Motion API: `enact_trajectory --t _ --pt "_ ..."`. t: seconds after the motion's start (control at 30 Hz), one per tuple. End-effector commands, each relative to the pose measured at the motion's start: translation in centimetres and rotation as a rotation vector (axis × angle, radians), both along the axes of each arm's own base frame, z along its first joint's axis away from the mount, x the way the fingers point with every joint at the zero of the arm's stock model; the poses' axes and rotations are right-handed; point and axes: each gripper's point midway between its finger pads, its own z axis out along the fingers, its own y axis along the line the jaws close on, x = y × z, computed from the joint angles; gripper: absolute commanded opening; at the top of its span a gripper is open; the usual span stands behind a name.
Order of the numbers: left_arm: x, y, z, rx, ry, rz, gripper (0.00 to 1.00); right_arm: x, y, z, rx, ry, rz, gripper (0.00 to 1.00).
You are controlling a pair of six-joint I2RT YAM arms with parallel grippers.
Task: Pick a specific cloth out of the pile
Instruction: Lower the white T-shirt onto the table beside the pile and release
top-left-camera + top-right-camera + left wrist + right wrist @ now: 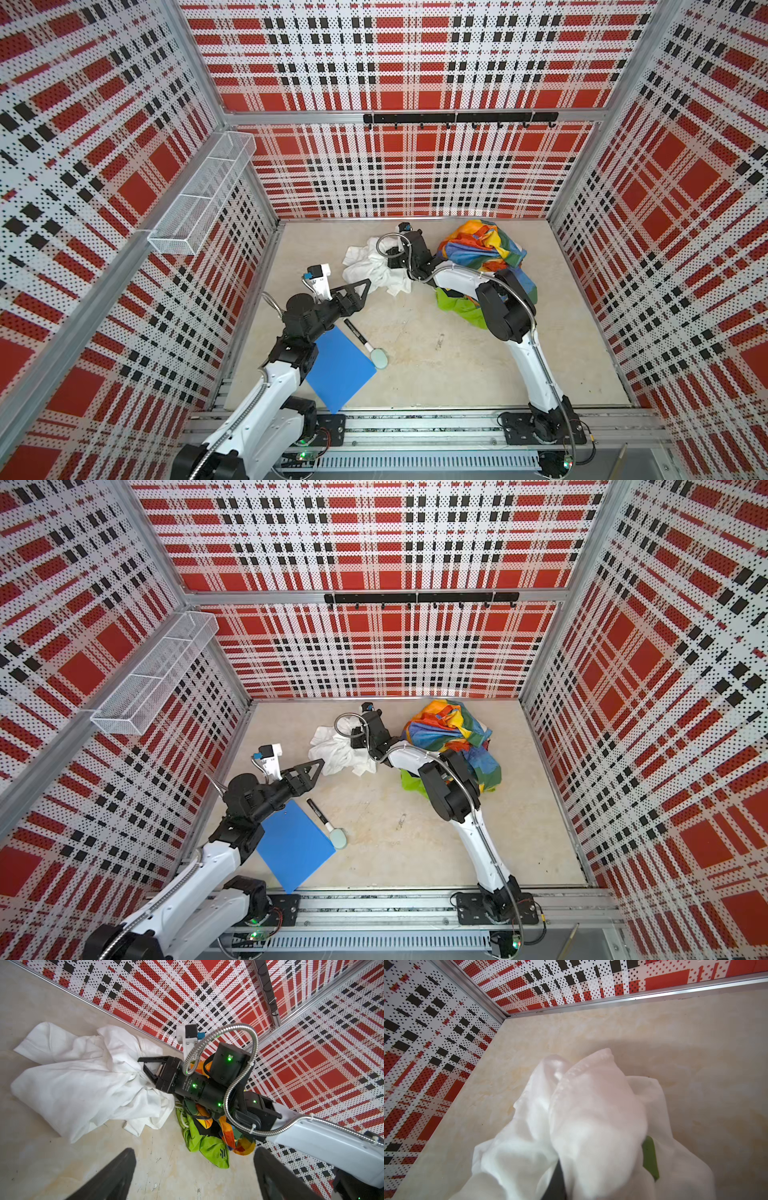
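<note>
The cloth (368, 270) (336, 752), white and wrinkled, lies bunched on the table just left of the pile (482, 249) (449, 729), a rainbow patchwork with a lime-green piece (457, 307) at its near side. My right gripper (392, 259) (143, 1068) is shut on a fold at the cloth's right edge. In the right wrist view the cloth (591, 1115) covers the jaws almost entirely. My left gripper (365, 286) (195, 1178) hovers open and holds nothing, near the cloth's front edge (83, 1084).
A blue sheet (338, 370) and a black-handled tool with a pale green round head (379, 358) lie front left by the left arm. A wire basket (203, 195) hangs on the left wall, and a black hook rail (457, 118) runs along the back wall.
</note>
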Motion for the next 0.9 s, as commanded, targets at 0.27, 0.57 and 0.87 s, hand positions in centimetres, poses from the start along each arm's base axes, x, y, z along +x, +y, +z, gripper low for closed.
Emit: enact_trajectory --t 0.27,0.57,0.87 --pt "0.4 -0.3 1.2 0.006 -0.04 -0.004 1.0 0.4 4.5 0.2 0.04 0.028 0.102 0.33" --pt "0.9 -0.4 1.9 0.016 -0.048 -0.003 0.99 -1.4 2.5 6.9 0.043 -0.083 0.111 0.78" --pt "1.5 0.2 2.6 0.068 -0.045 0.035 0.99 -6.1 -2.0 14.1 0.062 -0.228 0.114 1.0"
